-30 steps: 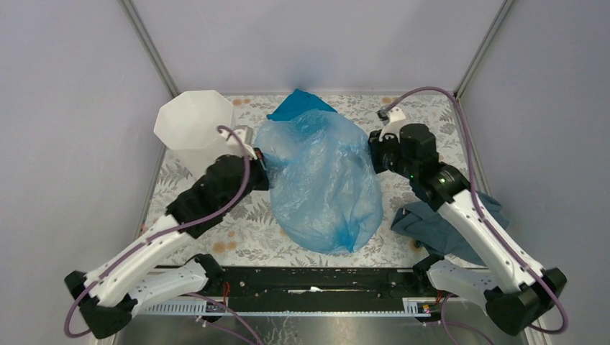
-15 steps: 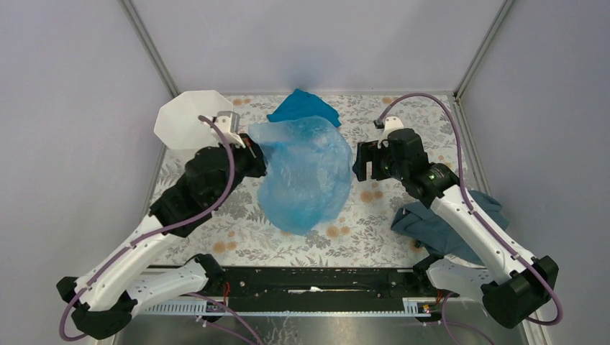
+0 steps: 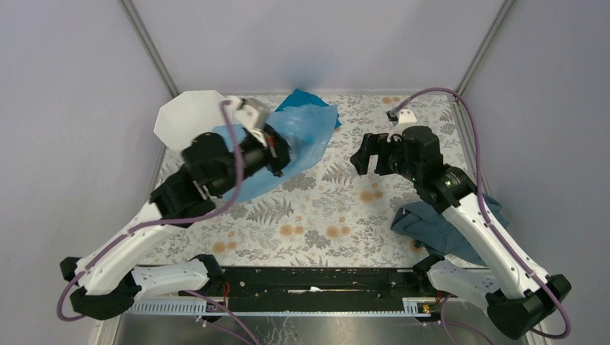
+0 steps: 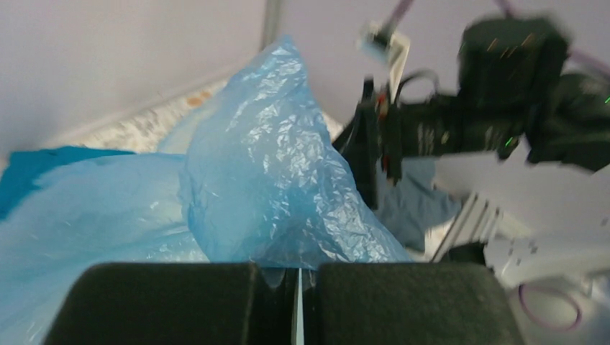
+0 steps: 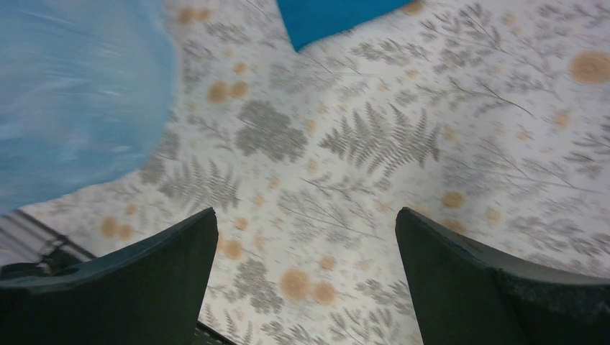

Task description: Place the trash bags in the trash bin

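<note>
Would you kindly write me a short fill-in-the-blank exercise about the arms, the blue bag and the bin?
1. The ___ arm's jaws pinch the trash bag.
2. The right arm's jaws stand ___, holding nothing, above the table.
3. The trash bin stands at the table's far ___ corner.
Missing words: left; open; left.

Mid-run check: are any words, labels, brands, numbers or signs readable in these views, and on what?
No readable text in any view.
Bag: plain blue film, no print.
Bin: plain white, no label.
Table cover: fern and flower pattern only.
White tag on the right arm: blurred and too small to tell whether it bears any text.
</note>
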`<act>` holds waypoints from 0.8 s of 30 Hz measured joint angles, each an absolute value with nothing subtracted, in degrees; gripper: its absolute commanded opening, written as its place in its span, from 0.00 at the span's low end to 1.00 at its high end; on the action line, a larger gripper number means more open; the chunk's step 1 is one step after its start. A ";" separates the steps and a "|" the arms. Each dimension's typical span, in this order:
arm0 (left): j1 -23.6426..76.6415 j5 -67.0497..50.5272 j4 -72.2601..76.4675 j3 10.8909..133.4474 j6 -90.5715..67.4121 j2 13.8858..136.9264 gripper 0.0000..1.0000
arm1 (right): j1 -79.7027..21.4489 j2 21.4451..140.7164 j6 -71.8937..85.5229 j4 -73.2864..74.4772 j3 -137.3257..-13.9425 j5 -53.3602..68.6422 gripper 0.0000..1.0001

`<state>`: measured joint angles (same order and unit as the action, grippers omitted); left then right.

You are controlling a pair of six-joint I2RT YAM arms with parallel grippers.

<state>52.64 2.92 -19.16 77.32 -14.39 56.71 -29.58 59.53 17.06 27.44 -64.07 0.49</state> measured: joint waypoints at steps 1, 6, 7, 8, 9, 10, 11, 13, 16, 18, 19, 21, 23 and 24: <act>53.41 2.55 -19.35 76.82 -13.69 57.30 0.00 | -29.58 57.98 18.33 25.65 -62.85 2.00 1.00; 58.59 3.70 -20.36 71.31 -10.44 63.22 0.00 | -29.56 51.35 25.04 20.75 -54.46 1.30 1.00; 59.24 4.12 -20.67 70.35 -10.33 63.90 0.00 | -29.56 50.74 26.28 20.34 -52.75 0.43 1.00; 60.12 4.73 -20.73 68.99 -10.33 64.53 0.00 | -29.56 50.22 27.59 19.53 -50.59 -0.67 1.00; 60.75 5.02 -20.84 67.96 -10.35 64.97 0.00 | -29.56 49.78 28.58 18.83 -48.47 -1.69 1.00; 61.52 5.39 -20.80 66.78 -10.46 65.43 0.01 | -29.56 49.39 29.54 18.13 -46.06 -2.85 1.00; 62.30 5.93 -20.80 65.76 -10.61 65.87 0.09 | -29.56 49.19 30.09 17.89 -44.36 -3.75 1.00; 63.66 6.87 -20.84 64.34 -11.14 66.98 0.54 | -29.56 49.12 31.00 17.47 -41.01 -5.54 1.00; 65.14 7.66 -21.15 63.83 -11.88 68.75 0.76 | -29.54 49.91 31.20 17.47 -39.88 -6.70 1.00; 65.69 7.81 -21.93 63.68 -12.64 68.84 0.82 | -29.54 50.52 30.74 17.26 -40.12 -7.25 1.00; 65.76 7.86 -22.31 63.68 -12.62 68.58 0.84 | -29.54 50.63 30.33 17.39 -40.25 -8.05 1.00; 65.78 8.14 -23.83 63.72 -13.28 67.53 0.88 | -29.54 50.50 29.34 17.61 -40.47 -9.96 1.00; 65.78 8.36 -26.09 64.10 -13.67 65.93 0.97 | -29.54 49.82 28.45 18.13 -40.60 -11.60 1.00; 65.78 8.60 -27.20 64.42 -13.98 65.01 0.99 | -29.54 49.19 27.97 18.46 -40.66 -12.64 1.00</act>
<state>65.78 8.60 -27.20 64.42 -13.98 65.01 -29.54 49.19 27.97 18.46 -40.66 -12.64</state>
